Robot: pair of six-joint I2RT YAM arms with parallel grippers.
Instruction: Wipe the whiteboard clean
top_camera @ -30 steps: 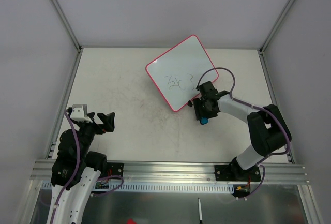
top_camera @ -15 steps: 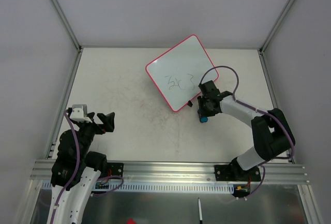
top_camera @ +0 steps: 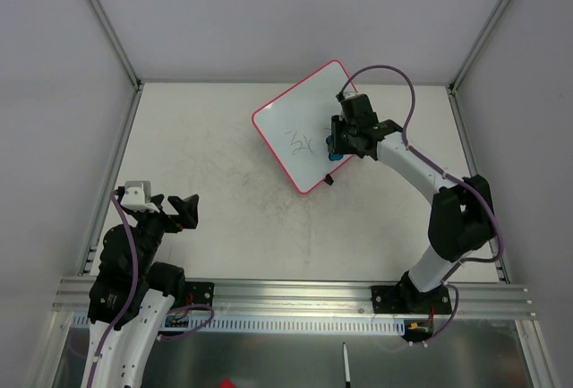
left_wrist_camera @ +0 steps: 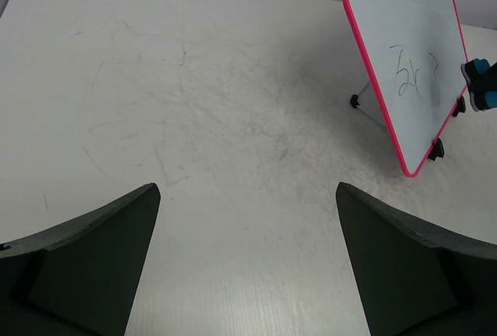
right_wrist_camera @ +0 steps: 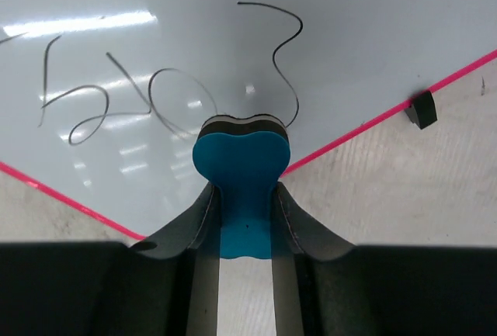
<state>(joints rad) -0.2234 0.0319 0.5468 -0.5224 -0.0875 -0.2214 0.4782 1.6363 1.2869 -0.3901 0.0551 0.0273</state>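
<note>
Two claws show in the overhead view. The right claw (top_camera: 335,143), just right of centre in the upper half of that frame, is clenched on a small blue eraser (top_camera: 332,146). In its own wrist view both fingers (right_wrist_camera: 200,216) press the eraser's (right_wrist_camera: 242,157) narrow waist. The eraser's dark felt end lies over the whiteboard (right_wrist_camera: 349,25), just below the tail of a curly black mark (right_wrist_camera: 283,49). Whether felt touches board cannot be told.

The whiteboard (top_camera: 300,119), rimmed in pink-red, sits turned at an angle at the upper centre of the desk (top_camera: 215,155), with black scribbles (top_camera: 304,143) on its face. A black clip (right_wrist_camera: 422,109) sits at its rim.

The left claw (top_camera: 175,209), at the lower left of the overhead frame, is spread wide and grasps nothing. Its wrist view shows bare scuffed desk between the fingers (left_wrist_camera: 101,243), with the whiteboard (left_wrist_camera: 404,33) at upper right.
</note>
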